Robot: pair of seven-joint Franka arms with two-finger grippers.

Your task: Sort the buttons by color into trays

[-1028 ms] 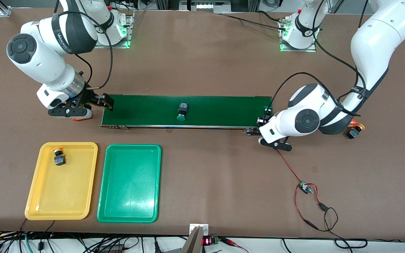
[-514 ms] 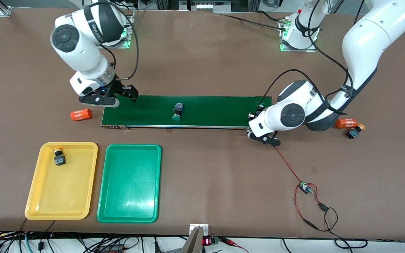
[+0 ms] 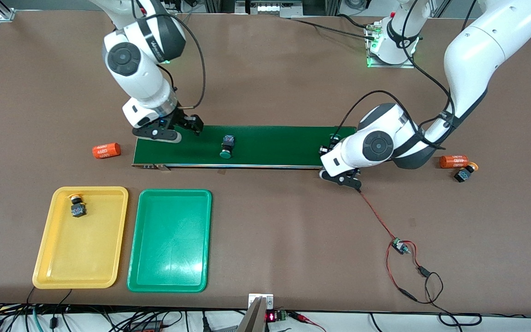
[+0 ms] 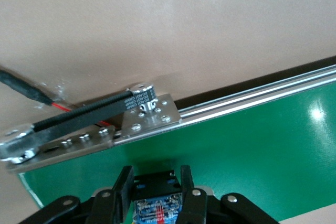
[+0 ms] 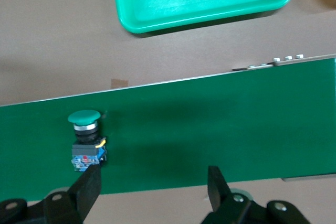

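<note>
One yellow button (image 3: pixel 77 205) is lying in the yellow tray (image 3: pixel 81 276); the green tray (image 3: pixel 168 276) is holding nothing. A green button (image 3: pixel 227 145) is riding the conveyor belt (image 3: pixel 284 145), right gripper (image 3: pixel 187 124) hovering wide-jawed over it. The left gripper (image 4: pixel 155 190) is apparently clamping another button (image 4: pixel 155 205) there. A yellow one (image 3: pixel 465 172) is waiting on the surface.

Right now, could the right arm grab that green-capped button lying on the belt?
Probably yes. The right gripper hangs over the conveyor belt beside the green button with its fingers open, and nothing lies between them.
</note>
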